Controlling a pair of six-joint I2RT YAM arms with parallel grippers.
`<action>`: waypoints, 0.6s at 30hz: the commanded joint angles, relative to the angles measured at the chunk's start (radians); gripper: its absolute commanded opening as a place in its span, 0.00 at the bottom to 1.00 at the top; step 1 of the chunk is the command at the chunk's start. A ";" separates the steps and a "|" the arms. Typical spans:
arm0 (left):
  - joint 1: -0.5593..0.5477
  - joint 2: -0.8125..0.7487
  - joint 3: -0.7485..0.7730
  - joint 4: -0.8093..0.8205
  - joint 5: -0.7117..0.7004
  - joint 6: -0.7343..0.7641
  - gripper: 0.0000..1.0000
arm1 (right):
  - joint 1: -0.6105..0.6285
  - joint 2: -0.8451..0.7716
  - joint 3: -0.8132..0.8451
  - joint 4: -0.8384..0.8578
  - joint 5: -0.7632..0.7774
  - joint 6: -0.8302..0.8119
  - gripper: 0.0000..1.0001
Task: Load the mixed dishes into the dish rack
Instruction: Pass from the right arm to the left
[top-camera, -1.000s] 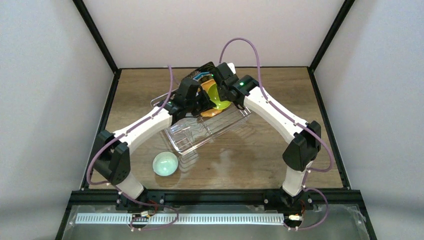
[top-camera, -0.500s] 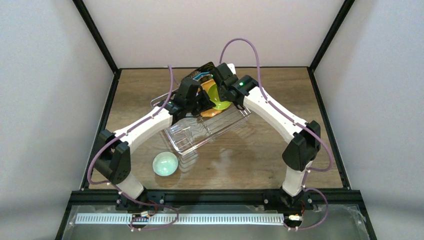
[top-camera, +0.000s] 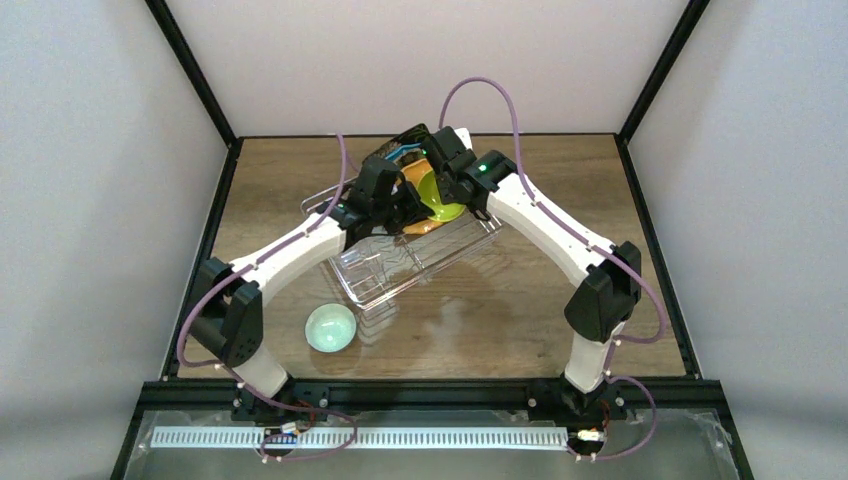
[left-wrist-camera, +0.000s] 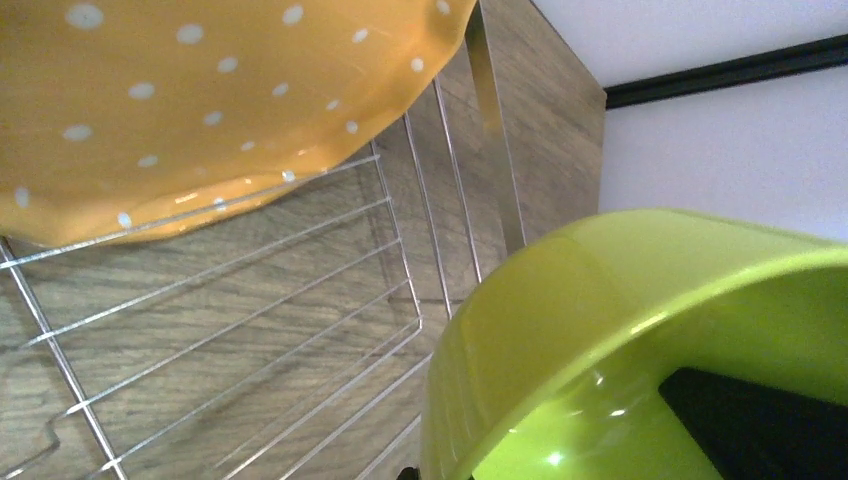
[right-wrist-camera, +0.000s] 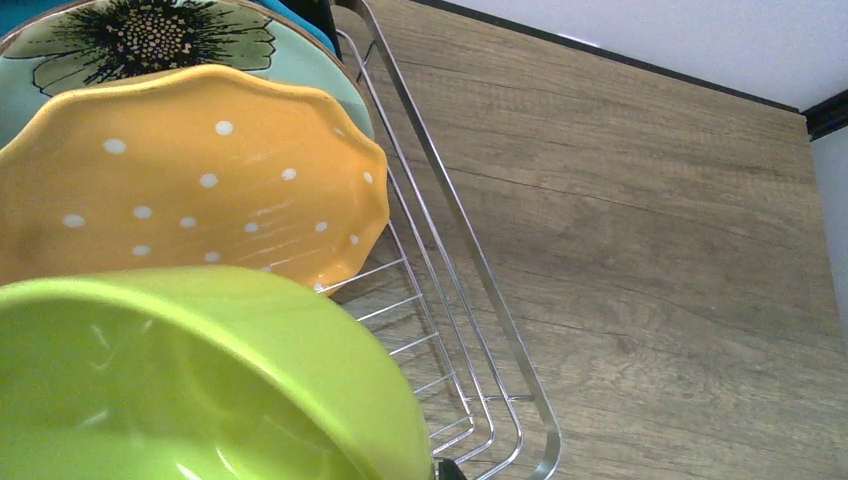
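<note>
1. Yellow-green bowl (top-camera: 438, 195) sits tilted on edge over the far end of the dish rack (top-camera: 385, 287), just in front of the orange dotted plate (right-wrist-camera: 190, 190).
2. Left arm (top-camera: 290, 250) reaches up and right from its base. Right arm (top-camera: 550, 225) reaches up and left. The two wrists meet over the rack's far end with the bowl between them.
3. Left gripper (top-camera: 400, 205) is close against the bowl's left side, but its fingers are hidden, so I cannot tell whether they are spread or pinching.
4. Right gripper (top-camera: 452, 185) crowds the bowl's right rim. Its wrist view shows only a dark sliver beside the bowl, so its grip cannot be judged.
5. Behind the orange plate stand the mint flower plate (right-wrist-camera: 150, 40) and a blue plate edge (right-wrist-camera: 300, 25); the black square plate (top-camera: 400, 148) leans at the back.
6. Pale mint round dish (top-camera: 330, 328) lies on the wooden table (top-camera: 600, 180), near the rack's front left corner.
7. Compared with a second ago, the left arm's elbow and the bowl have shifted very slightly. The plates, right arm and loose dish keep their places.
</note>
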 joint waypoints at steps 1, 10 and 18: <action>-0.034 0.021 -0.033 -0.031 0.198 0.020 0.03 | 0.010 -0.034 0.035 0.154 0.004 -0.012 0.20; -0.033 0.019 -0.041 -0.025 0.272 -0.032 0.03 | 0.011 -0.075 0.008 0.176 0.003 -0.017 0.57; -0.023 0.023 -0.051 -0.013 0.333 -0.079 0.03 | 0.010 -0.125 0.004 0.201 0.006 -0.024 0.75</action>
